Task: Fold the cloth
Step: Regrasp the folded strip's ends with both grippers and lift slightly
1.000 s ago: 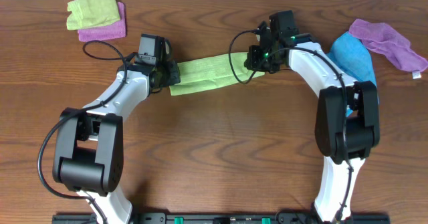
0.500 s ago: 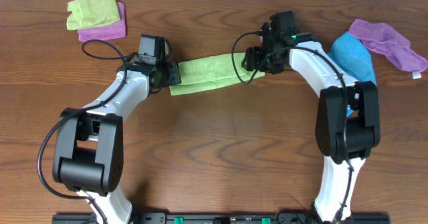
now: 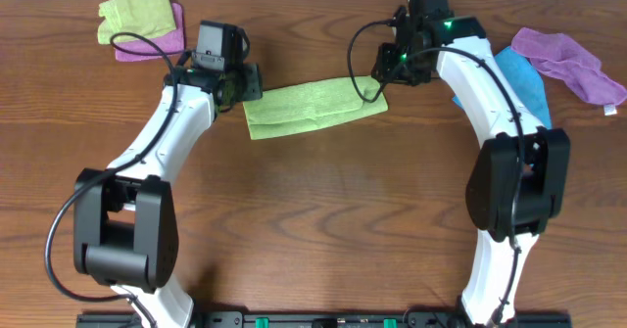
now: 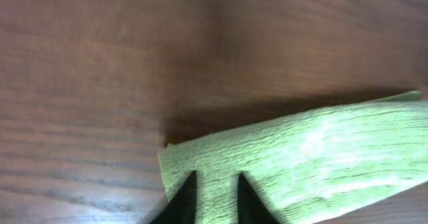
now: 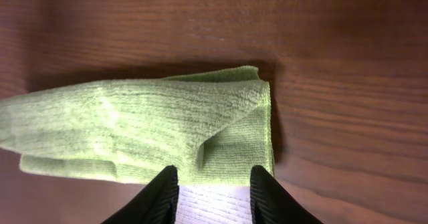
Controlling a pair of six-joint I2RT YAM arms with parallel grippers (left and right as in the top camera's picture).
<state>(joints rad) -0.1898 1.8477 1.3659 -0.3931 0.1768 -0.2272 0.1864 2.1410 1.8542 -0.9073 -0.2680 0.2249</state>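
Observation:
The lime-green cloth (image 3: 309, 108) lies on the table folded into a long narrow strip between my two arms. My left gripper (image 3: 247, 85) is open, just above and behind the strip's left end. In the left wrist view its fingertips (image 4: 215, 184) hover over the cloth (image 4: 314, 157) with nothing between them. My right gripper (image 3: 382, 75) is open, just behind the strip's right end. In the right wrist view its fingers (image 5: 212, 180) are partly open above the cloth's folded end (image 5: 134, 130).
A small folded lime-green cloth (image 3: 137, 7) lies on a pink cloth (image 3: 157, 42) at the far left corner. A bright blue cloth (image 3: 519, 83) and a purple cloth (image 3: 568, 59) lie at the far right, the blue one under the right arm.
Both grippers have let go of the strip's ends and drawn back towards the far edge. The cloth strip now lies flat and a little further forward of them.

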